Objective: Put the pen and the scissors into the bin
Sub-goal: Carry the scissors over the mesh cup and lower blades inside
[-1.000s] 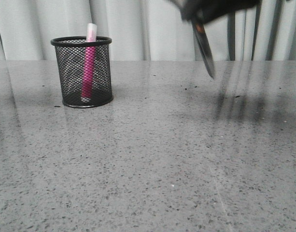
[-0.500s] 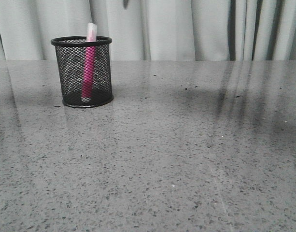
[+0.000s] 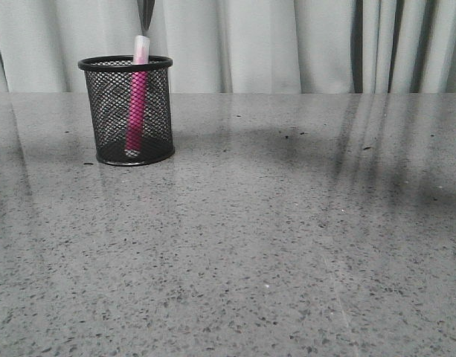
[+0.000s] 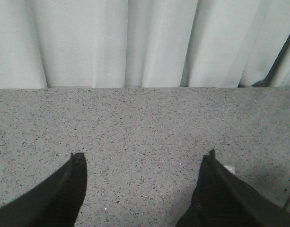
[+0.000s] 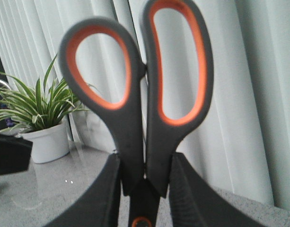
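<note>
Standing in the bin, the pen is done, and the scissors are clamped in the right gripper. Their blade tip hangs at 12 o'clock over the bin, so they must be lowered straight in. The left gripper is spread wide and holds nothing.

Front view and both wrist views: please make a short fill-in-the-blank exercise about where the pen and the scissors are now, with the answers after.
1. The pen stands inside the black mesh ____.
2. The right gripper is shut on the scissors, whose handles are lined in ____.
3. In the front view, the dark blade tip hangs ____ the bin, not yet inside.
4. The fingers of the left gripper are open and hold ____.

Answers: bin; orange; above; nothing
</note>
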Controlling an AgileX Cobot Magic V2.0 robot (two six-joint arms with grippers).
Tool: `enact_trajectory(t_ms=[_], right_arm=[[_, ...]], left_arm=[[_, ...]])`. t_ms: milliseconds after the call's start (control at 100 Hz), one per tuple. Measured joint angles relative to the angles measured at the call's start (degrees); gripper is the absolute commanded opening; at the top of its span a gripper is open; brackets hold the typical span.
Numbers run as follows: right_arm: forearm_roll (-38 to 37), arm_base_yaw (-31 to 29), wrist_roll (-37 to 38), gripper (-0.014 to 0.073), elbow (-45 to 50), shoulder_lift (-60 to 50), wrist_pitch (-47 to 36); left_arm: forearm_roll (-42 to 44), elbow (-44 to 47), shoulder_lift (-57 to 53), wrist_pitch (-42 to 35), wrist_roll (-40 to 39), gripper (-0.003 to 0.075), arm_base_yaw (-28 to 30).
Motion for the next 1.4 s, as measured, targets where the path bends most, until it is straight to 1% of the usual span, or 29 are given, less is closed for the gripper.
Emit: enact_trajectory(t_ms=[270,580,720,900,1330,1400], right_arm=[[-0.61,0.60,0.00,-0.0072,-0.33,5.31,0.48],[-1.70,1.83,0.00,-0.0073,-0.33,8.79,0.71],[-3.20,1.94,0.00,-0.0073,0.15,9.25,1.19],[-3.55,1.91,0.00,-0.0073,1.52,9.25,1.88],[-3.93,1.91,0.00,-0.0072,1.51,9.25,1.99],[-4.35,1.91,0.00,-0.0058,1.51,9.25,1.99]], left_arm=[[0.00,0.00,0.00,0.00,0.00,0.0460,0.00],[0.00,0.00,0.00,0.00,0.00,0.0460,0.00],[0.00,0.00,0.00,0.00,0.00,0.0460,0.00],[0.00,0.00,0.00,0.00,0.00,0.0460,0.00],[0.00,0.00,0.00,0.00,0.00,0.0460,0.00],[0.00,0.00,0.00,0.00,0.00,0.0460,0.00]])
